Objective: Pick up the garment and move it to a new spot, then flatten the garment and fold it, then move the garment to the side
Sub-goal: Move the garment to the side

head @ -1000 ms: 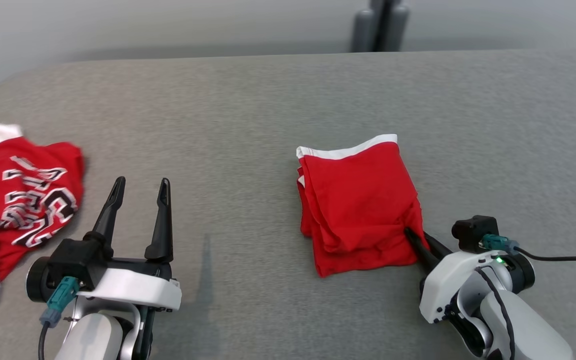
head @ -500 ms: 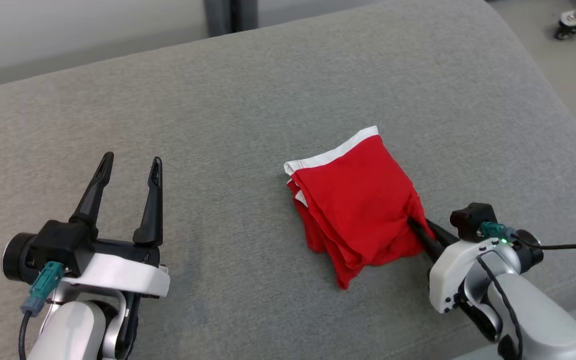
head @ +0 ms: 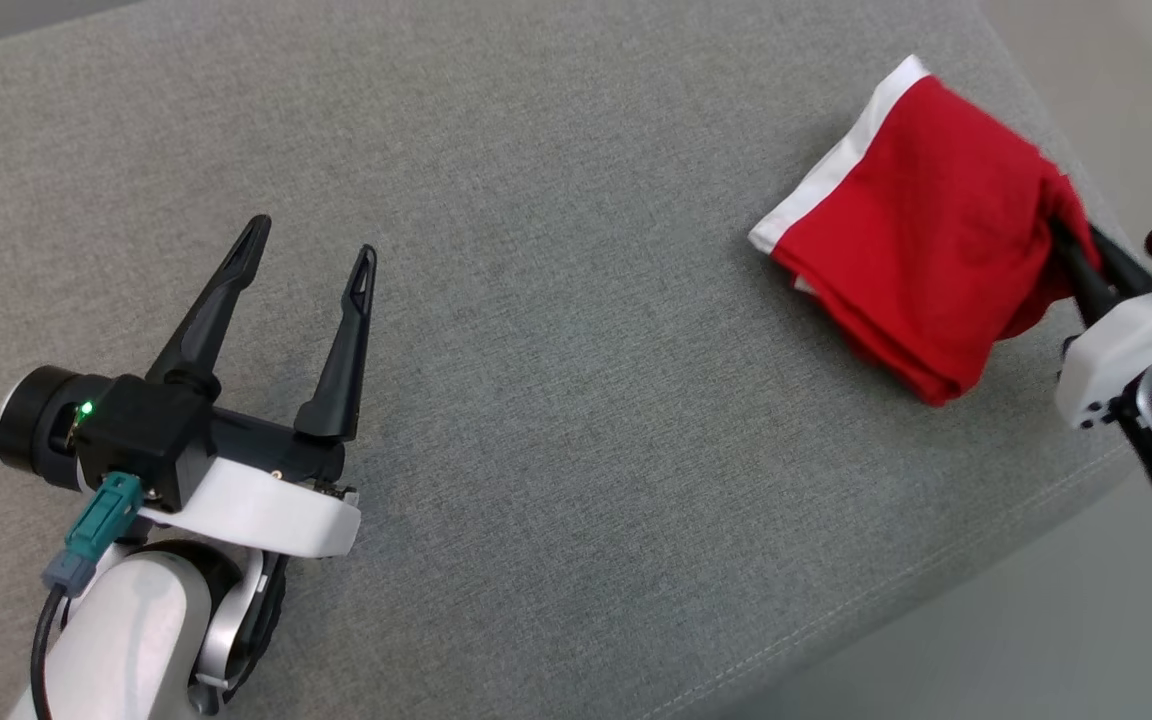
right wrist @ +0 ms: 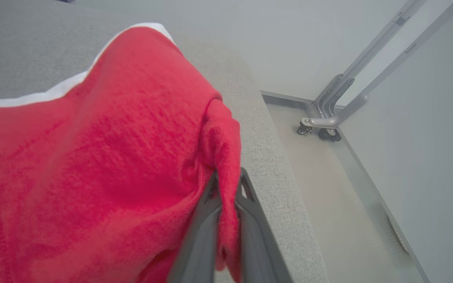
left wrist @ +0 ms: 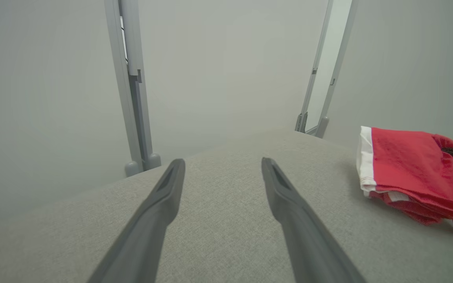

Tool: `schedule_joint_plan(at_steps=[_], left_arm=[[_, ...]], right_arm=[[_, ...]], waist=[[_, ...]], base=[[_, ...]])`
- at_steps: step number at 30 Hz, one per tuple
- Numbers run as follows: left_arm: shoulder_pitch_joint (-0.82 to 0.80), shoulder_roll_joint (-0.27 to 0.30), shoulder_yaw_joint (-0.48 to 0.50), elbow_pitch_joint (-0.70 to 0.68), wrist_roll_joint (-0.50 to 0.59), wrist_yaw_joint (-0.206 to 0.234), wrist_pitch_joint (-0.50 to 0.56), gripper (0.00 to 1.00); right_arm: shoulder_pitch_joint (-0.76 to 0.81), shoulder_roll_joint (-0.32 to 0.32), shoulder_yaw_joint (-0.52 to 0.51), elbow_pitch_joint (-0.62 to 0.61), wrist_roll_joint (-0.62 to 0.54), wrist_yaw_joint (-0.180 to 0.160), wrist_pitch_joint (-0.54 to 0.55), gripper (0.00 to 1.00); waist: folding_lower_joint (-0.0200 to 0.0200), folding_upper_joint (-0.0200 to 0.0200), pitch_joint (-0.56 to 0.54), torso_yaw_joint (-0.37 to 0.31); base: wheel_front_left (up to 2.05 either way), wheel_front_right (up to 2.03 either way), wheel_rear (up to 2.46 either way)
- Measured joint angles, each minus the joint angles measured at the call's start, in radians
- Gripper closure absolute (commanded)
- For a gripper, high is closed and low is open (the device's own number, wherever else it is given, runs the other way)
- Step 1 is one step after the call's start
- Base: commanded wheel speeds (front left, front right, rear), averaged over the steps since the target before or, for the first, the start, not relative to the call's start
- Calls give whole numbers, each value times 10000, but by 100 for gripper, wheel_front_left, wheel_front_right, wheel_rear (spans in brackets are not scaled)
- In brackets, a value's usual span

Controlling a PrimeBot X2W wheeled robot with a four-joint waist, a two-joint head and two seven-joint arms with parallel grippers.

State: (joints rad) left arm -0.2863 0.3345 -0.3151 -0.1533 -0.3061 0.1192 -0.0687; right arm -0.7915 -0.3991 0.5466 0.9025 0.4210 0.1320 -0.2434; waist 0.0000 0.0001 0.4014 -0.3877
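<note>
A folded red garment with a white band along one edge is held up near the right-hand edge of a grey fabric-covered surface, close to the rounded corner, where the robot's right gripper has its two dark fingers pressed together on a bunched fold of the red cloth. In the right wrist view the cloth is drawn up into the narrow gap between the fingers and spills over both sides of them, while the white band runs along the far side of the bundle. In the left wrist view the garment's lower layers hang just above the surface, stacked unevenly, with the white-banded end facing the left arm. The left gripper hovers well apart from the garment over the bare middle of the surface, its fingers spread wide and holding nothing. Beyond the surface's edge, pale floor meets a light wall, and a metal frame on small casters stands in the corner; a grey upright post rises behind the surface's far side.
</note>
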Motion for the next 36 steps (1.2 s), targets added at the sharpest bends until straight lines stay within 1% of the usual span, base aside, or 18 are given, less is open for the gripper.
schedule_joint_plan(at_steps=[6, 8, 10, 12, 13, 14, 15, 20, 23, 25, 27, 28, 30, 36], left_arm=[[-456, 176, -268, -483, 251, -142, 424, 0], [-606, 245, -303, -665, 313, -173, 523, 0], [-725, 305, -311, -784, 336, -190, 625, 0], [-765, 366, -324, -872, 353, -219, 706, 0], [-780, 366, -359, -884, 355, -221, 761, 0], [-787, 364, -389, -892, 368, -222, 777, 0], [-789, 370, -399, -901, 374, -221, 786, 0], [-837, 326, -500, -857, 372, -222, 782, 0], [-836, 284, -535, -700, 316, -222, 700, 0], [-789, 230, -531, -566, 244, -213, 575, 0], [-625, 146, -508, -397, 174, -142, 447, 0], [-434, 61, -445, -224, 58, -33, 297, 0], [-257, -2, -357, -52, -40, 63, 119, 0], [381, -267, -127, 424, -351, 376, -339, 0]], right_arm=[[-760, -405, -1258, 1051, -109, 0, -142, 100], [-917, -479, -1862, 1122, -236, 0, -159, 100], [-1015, -443, -2274, 1172, -362, 0, -169, 100], [-1012, -234, -2573, 1298, -527, 0, -169, 100], [-1010, -102, -2708, 1400, -562, 0, -169, 74], [-1009, 12, -2844, 1526, -598, 0, -169, 59], [-1010, 102, -3005, 1678, -604, 0, -169, 0], [-975, 130, -3776, 2144, -803, 0, -169, 0], [-859, 50, -4272, 2044, -867, 0, -171, 0], [-670, 15, -4684, 1728, -861, 0, -169, 0], [-441, 31, -5110, 1168, -838, 0, -171, 0], [-141, 105, -5542, 487, -821, 0, -178, 0], [262, 253, -5935, -196, -848, -2, -180, 0], [1466, 920, -6420, -2316, -1218, -2, -182, 0]], waist=[[0, 0, 734, -40], [0, 0, 965, -6], [0, 0, 1176, 30], [0, 0, 1363, 58], [0, 0, 1434, 66], [0, 0, 1484, 70], [0, 0, 1512, 69], [0, 0, 1419, 83], [0, -1, 1265, 95], [0, 0, 1108, 110], [0, 0, 904, 132], [0, 0, 664, 166], [0, 0, 408, 217], [0, 0, -397, 566]], base=[[0, 0, 0], [0, 0, 0], [0, 0, 0], [0, 0, 0], [0, 0, 0], [0, 0, 0], [0, 0, 0], [0, 0, 0], [0, 0, 0], [0, 0, 0], [0, 0, 0], [0, 0, 0], [0, 0, 0], [0, 0, 0]])
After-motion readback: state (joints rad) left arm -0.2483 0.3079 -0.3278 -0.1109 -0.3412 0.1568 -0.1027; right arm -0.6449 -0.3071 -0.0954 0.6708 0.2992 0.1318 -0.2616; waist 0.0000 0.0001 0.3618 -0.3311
